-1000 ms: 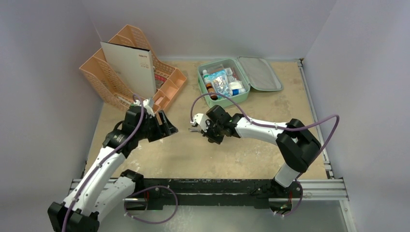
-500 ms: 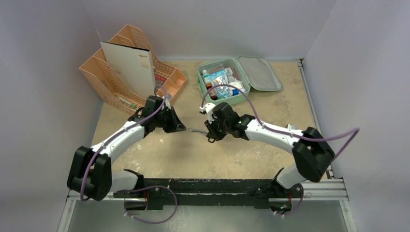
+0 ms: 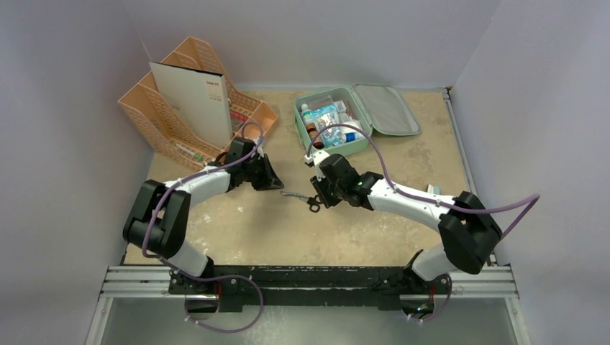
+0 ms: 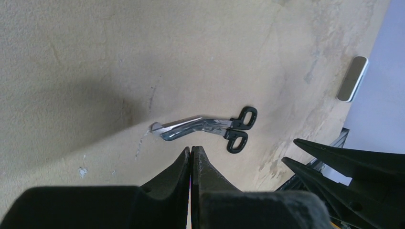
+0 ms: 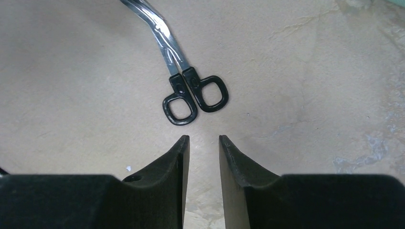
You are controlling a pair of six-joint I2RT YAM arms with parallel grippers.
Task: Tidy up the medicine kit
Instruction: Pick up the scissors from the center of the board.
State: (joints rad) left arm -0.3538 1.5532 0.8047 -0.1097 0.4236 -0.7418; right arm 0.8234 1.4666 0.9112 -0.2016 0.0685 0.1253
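Right wrist: just let go of scissors (image 5: 184, 76), now flat on table (image 5: 310, 71) just ahead of right gripper (image 5: 201, 139), parted slightly and empty. Left gripper (image 4: 191, 149) newly pressed together on nothing. Likely needs regrasping, then carrying to open medicine kit (image 3: 388, 109) at far side, well apart.

scissors (image 3: 299, 197) on table (image 3: 288, 241), bottles (image 3: 313, 135) seemingly in kit (image 3: 388, 109)
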